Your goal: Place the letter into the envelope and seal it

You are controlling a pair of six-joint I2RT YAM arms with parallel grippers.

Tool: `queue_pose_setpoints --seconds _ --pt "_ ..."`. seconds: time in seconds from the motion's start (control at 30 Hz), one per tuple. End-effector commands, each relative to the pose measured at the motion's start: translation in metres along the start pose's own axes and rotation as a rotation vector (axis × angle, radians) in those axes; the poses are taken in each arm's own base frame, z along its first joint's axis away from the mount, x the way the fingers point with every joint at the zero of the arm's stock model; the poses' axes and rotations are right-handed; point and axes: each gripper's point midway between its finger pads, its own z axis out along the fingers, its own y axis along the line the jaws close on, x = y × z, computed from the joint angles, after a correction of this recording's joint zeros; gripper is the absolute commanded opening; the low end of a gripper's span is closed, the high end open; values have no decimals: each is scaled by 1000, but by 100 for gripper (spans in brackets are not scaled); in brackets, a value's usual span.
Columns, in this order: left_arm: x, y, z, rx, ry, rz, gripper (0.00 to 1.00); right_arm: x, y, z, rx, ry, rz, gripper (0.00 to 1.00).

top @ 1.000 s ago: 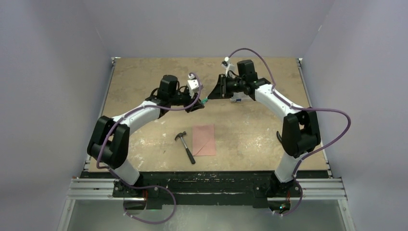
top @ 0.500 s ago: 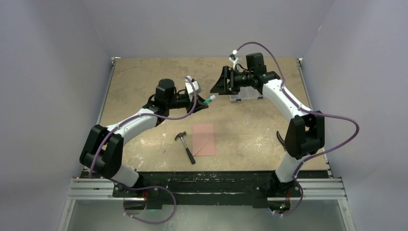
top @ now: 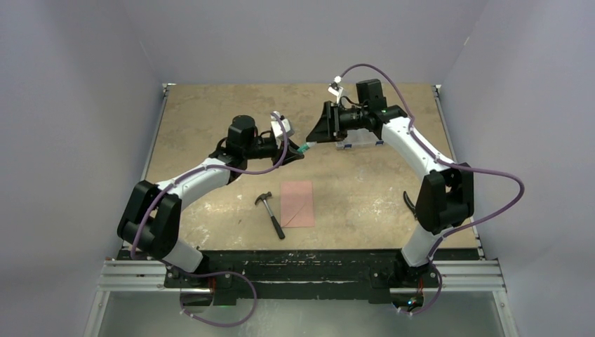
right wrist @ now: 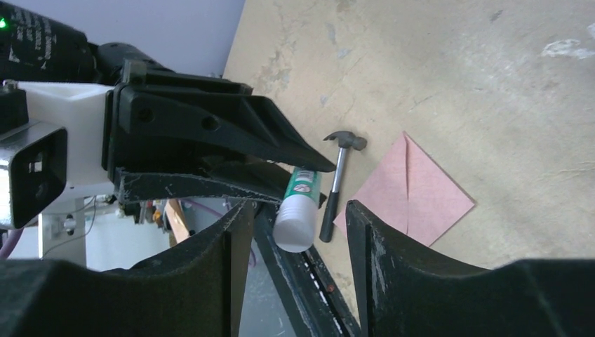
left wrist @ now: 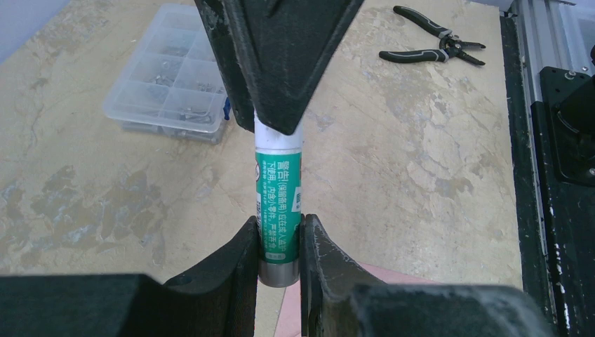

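My left gripper (left wrist: 278, 226) is shut on the lower end of a green glue stick (left wrist: 278, 191) and holds it above the table. The stick's white cap (right wrist: 295, 223) points at my right gripper (right wrist: 295, 212), whose open jaws stand on either side of the cap with a gap on each side. In the top view the two grippers meet over the middle of the table, left gripper (top: 293, 152) and right gripper (top: 314, 138). The pink envelope (top: 297, 203) lies flat below them and shows a diagonal flap edge (right wrist: 414, 200). The letter is hidden.
A small hammer (top: 271, 215) lies just left of the envelope. A clear compartment box (top: 359, 143) sits under the right arm. Black pliers (left wrist: 435, 42) lie near the table's right edge. The black rail (top: 302, 258) runs along the near edge.
My right gripper opened, pulled back from the glue stick, then came back around its cap with the jaws still open. The left arm shifted slightly, still holding the stick.
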Motion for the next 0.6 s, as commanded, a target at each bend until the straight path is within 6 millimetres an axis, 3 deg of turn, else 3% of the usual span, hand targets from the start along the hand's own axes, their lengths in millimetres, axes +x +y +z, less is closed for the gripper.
queue_pose_setpoints --seconds 0.0,0.13,0.27,0.37,0.5,0.57 --pt "-19 3 3 7 -42 31 0 1 26 -6 -76 16 -73 52" --pt "-19 4 3 4 -43 32 0 3 27 -5 -87 22 -73 40" --pt "-21 5 4 1 -48 36 0 8 23 -2 -79 36 -60 17" --pt "-34 12 6 -12 -75 73 0 24 12 9 -58 81 -50 0" --pt "-66 28 12 -35 -120 182 0 61 -10 26 -17 155 -16 0" --pt "-86 34 15 -42 -161 231 0 76 -11 33 -34 173 0 0"
